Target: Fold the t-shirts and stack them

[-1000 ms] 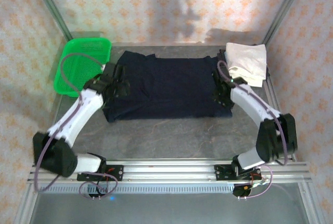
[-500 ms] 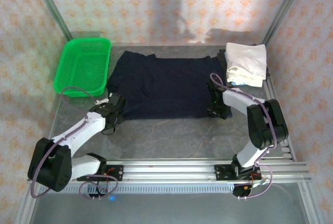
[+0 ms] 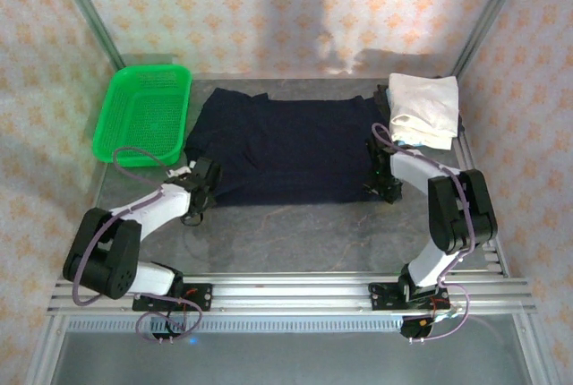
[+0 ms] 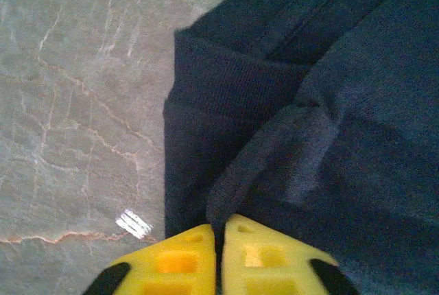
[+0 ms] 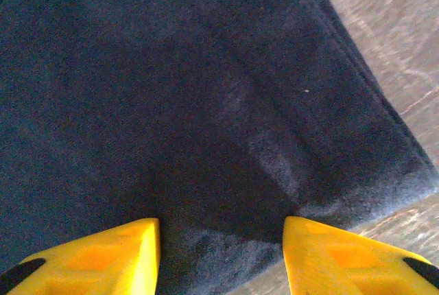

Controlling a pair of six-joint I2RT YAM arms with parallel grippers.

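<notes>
Two t-shirts: one navy t-shirt (image 3: 286, 148) (image 4: 343, 82) (image 5: 171, 89) and one white t-shirt (image 3: 423, 107), both on the worktop (image 3: 304, 233).
Navy t-shirt: spread flat across the middle, nearer the far edge.
White t-shirt: folded bundle in the far right corner, just beside the navy t-shirt's right side.
Left gripper (image 3: 204, 184) (image 4: 219, 240): at the navy t-shirt's near left corner, yellow fingers pressed together, pinching a raised ridge of its cloth.
Right gripper (image 3: 387, 183) (image 5: 221, 247): at the navy t-shirt's near right corner, jaws apart, cloth lying between the fingertips, unclamped.
Green basket (image 3: 152, 69): far left corner, just beside the navy t-shirt's left side.
</notes>
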